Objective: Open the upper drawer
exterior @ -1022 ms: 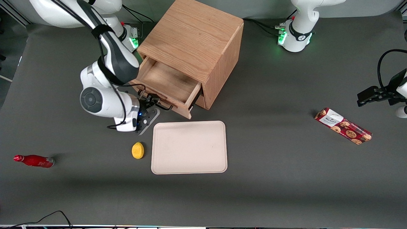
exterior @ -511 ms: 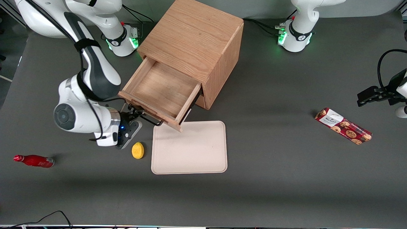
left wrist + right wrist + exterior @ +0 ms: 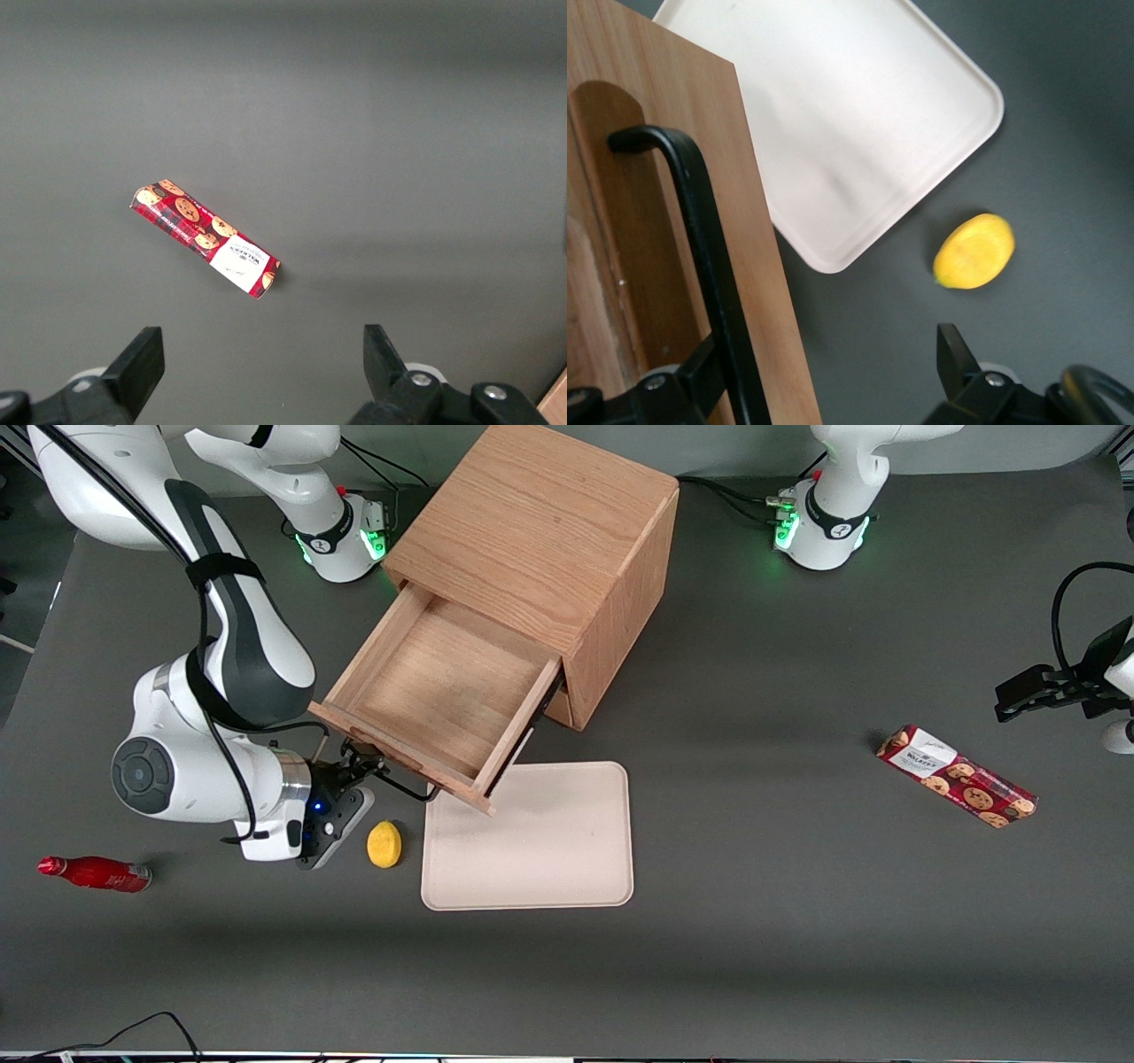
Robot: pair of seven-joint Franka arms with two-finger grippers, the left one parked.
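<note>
The oak cabinet (image 3: pixel 532 522) stands at the back of the table. Its upper drawer (image 3: pixel 434 682) is pulled far out and its inside is bare. Its front panel (image 3: pixel 664 177) overhangs the corner of the tray. The thin black bar handle (image 3: pixel 403 784) runs along the drawer front and also shows in the right wrist view (image 3: pixel 700 230). My right gripper (image 3: pixel 359 769) is at the end of the handle nearest the working arm. Its jaws (image 3: pixel 828 372) are open wide, with one finger (image 3: pixel 691 376) against the bar and the other finger (image 3: pixel 952 354) well apart over the table. The lower drawer is hidden under the open one.
A beige tray (image 3: pixel 532 841) lies nearer the front camera than the drawer, and shows in the right wrist view (image 3: pixel 859 115). A yellow lemon (image 3: pixel 384 843) lies beside it, just under my gripper. A red bottle (image 3: pixel 93 872) lies toward the working arm's end, a cookie box (image 3: pixel 957 775) toward the parked arm's.
The upper drawer has slid much farther out of the cabinet toward the front camera. My gripper has moved with its handle, away from the cabinet and toward the lemon.
</note>
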